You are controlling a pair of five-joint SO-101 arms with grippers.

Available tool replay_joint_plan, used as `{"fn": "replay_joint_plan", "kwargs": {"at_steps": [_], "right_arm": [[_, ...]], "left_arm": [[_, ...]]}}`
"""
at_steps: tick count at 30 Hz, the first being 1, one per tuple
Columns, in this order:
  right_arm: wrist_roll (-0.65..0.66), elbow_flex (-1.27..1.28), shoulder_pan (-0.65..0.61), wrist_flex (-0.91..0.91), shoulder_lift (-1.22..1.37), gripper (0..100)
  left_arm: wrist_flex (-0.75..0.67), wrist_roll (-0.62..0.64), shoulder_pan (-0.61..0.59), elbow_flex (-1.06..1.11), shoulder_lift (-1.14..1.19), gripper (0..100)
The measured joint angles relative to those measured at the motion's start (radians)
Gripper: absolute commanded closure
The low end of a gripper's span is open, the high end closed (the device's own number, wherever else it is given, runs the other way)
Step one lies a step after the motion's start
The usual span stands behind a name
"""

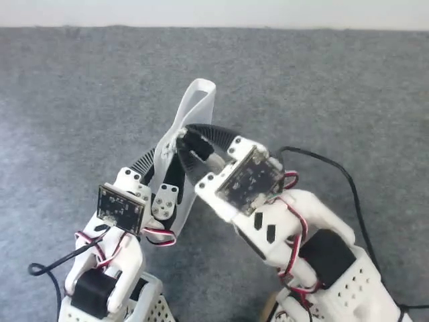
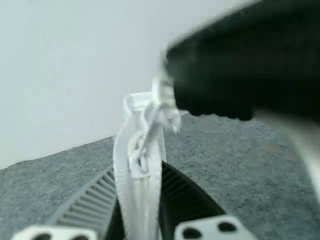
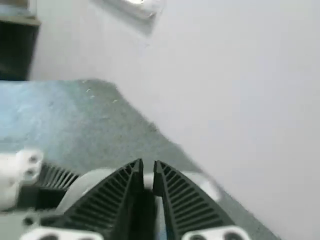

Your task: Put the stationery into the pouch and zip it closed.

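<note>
Left end effector (image 2: 137, 172) clamping upright pouch (image 1: 188, 111), right end effector (image 3: 148, 165) pinched narrow on its top

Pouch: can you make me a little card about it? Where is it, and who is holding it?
Thing: pouch, see-through white
Where: lifted up off the table, standing tall
Left tool: shut on the lower part of the pouch
Right tool: pinched shut higher up, at the zipper
Table: covered in grey, carpet-like cloth
Zipped or not: too blurry to tell
</note>
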Motion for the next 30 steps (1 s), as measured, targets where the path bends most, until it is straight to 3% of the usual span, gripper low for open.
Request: {"fn": "replay_joint_plan", "kwargs": {"at_steps": [9,14,20,30], "right_arm": [[-0.017,-0.127,0.110,-0.031,0.166,99.3],[-0.023,-0.157,0.107,0.025,0.190,99.0],[-0.026,-0.216,0.084,0.206,0.141,82.0],[-0.026,-0.233,-0.086,0.486,0.029,80.3]], "left_arm": [[0.000,0.000,0.000,0.000,0.000,99],[0.000,0.000,0.000,0.000,0.000,99],[0.000,0.000,0.000,0.000,0.000,99],[0.000,0.000,0.000,0.000,0.000,99]]}}
